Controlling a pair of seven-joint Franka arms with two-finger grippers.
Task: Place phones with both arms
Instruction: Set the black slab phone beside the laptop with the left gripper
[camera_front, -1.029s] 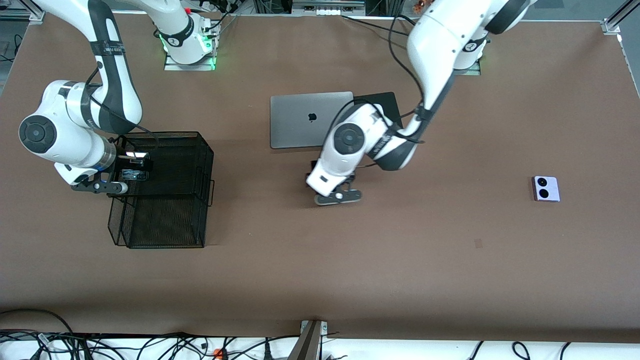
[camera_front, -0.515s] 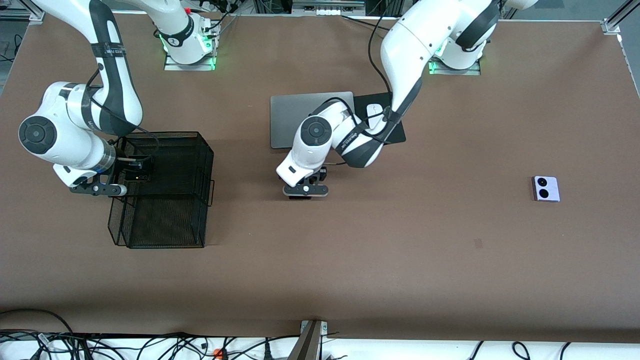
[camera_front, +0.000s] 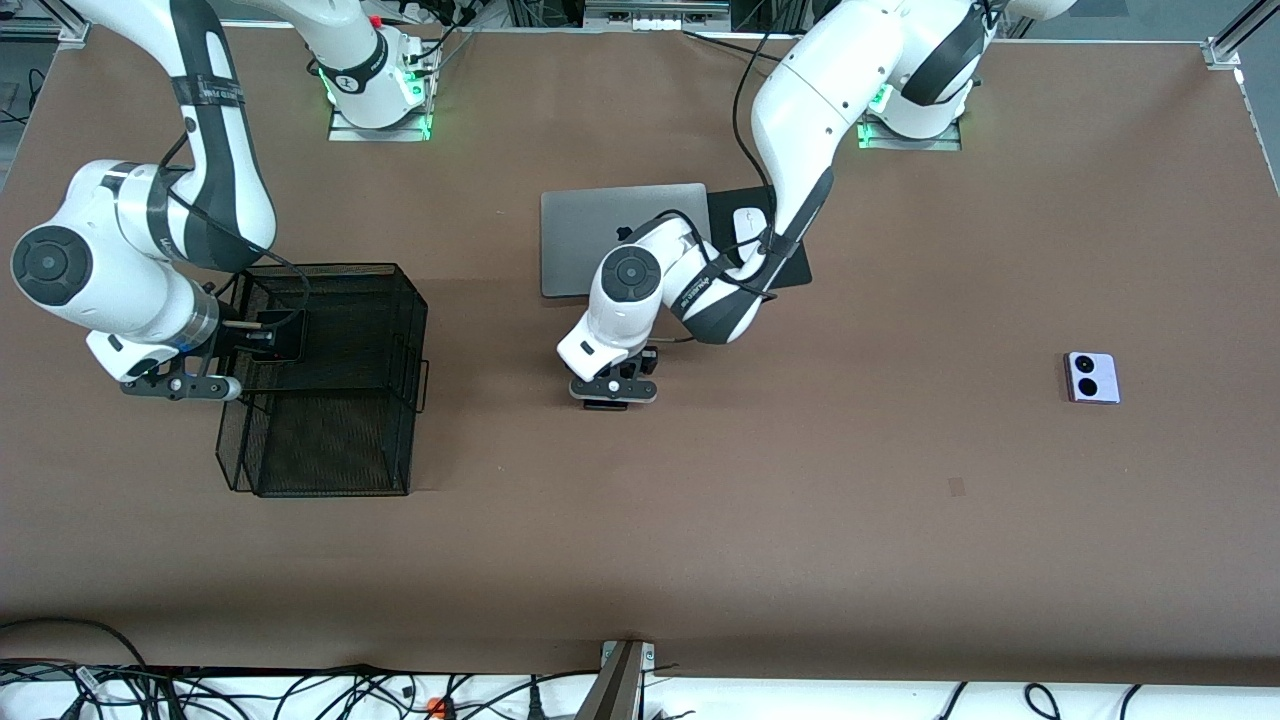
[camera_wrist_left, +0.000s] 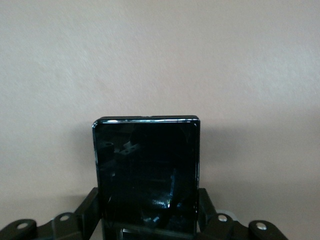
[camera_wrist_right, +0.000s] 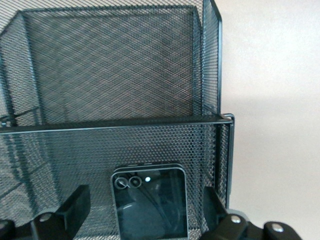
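Observation:
A small squarish black folded phone (camera_front: 278, 338) (camera_wrist_right: 149, 202) rests in the black mesh basket (camera_front: 345, 300), at its end toward the right arm. My right gripper (camera_front: 245, 342) (camera_wrist_right: 145, 200) stands open around that phone, with a gap between each finger and its sides. Over the table's middle, my left gripper (camera_front: 612, 393) (camera_wrist_left: 148, 200) is shut on the long black slab phone (camera_front: 606, 405) (camera_wrist_left: 147, 165), whose free end juts out past the fingers. The pale lilac phone (camera_front: 1092, 377) with two black circles lies on the table toward the left arm's end.
A shut silver laptop (camera_front: 585, 240) lies farther from the front camera than the left gripper. Beside it a white mouse (camera_front: 747, 222) sits on a black pad (camera_front: 792, 268). The basket has a lower mesh tray (camera_front: 325, 440) on its nearer side.
My right gripper has opened, let go of the folded phone in the basket and drawn back a little. My left arm has carried the slab phone toward the right arm's end.

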